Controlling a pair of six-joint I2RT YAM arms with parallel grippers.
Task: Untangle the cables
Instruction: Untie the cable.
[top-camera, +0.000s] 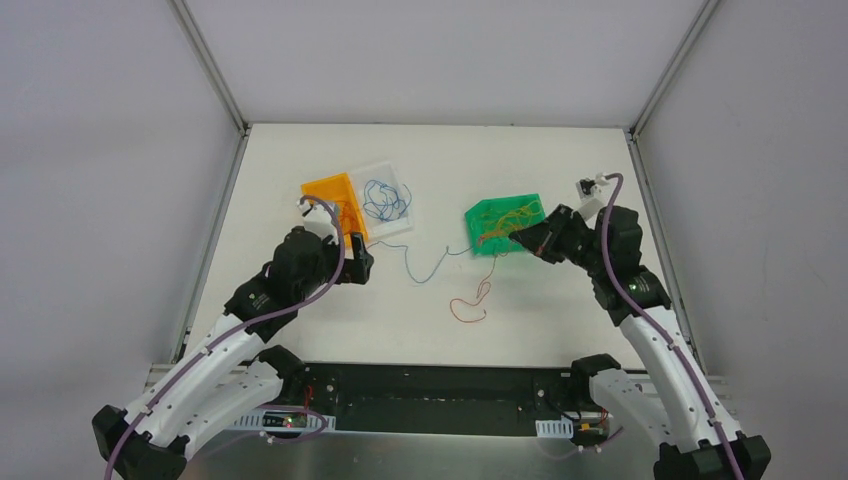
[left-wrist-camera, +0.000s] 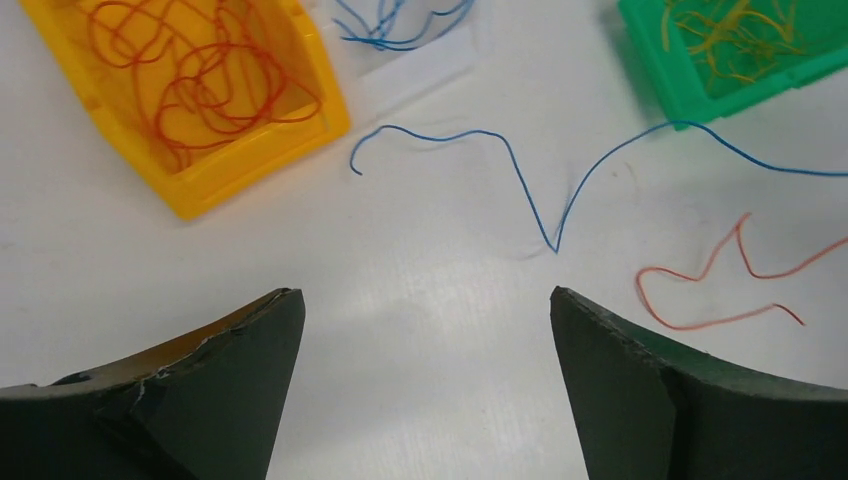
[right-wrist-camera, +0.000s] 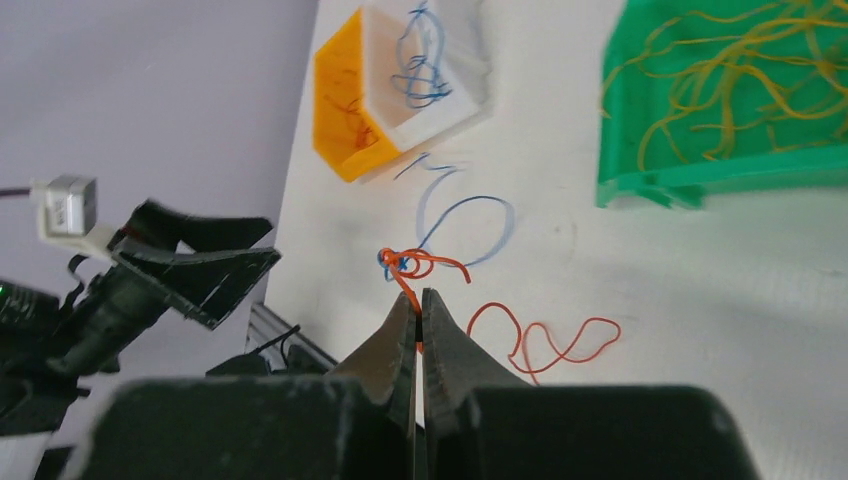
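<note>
A white table is seen, closed in by pale walls and aluminium frame rails. An orange bin is set on its far left part, and a clear tray is placed right against its right side. A green bin is set well apart to the right, turned at an angle.

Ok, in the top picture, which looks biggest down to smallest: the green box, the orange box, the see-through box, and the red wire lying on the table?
1. Green box.
2. Orange box and see-through box: they look about alike, so I can't rank them.
3. Red wire.
</note>
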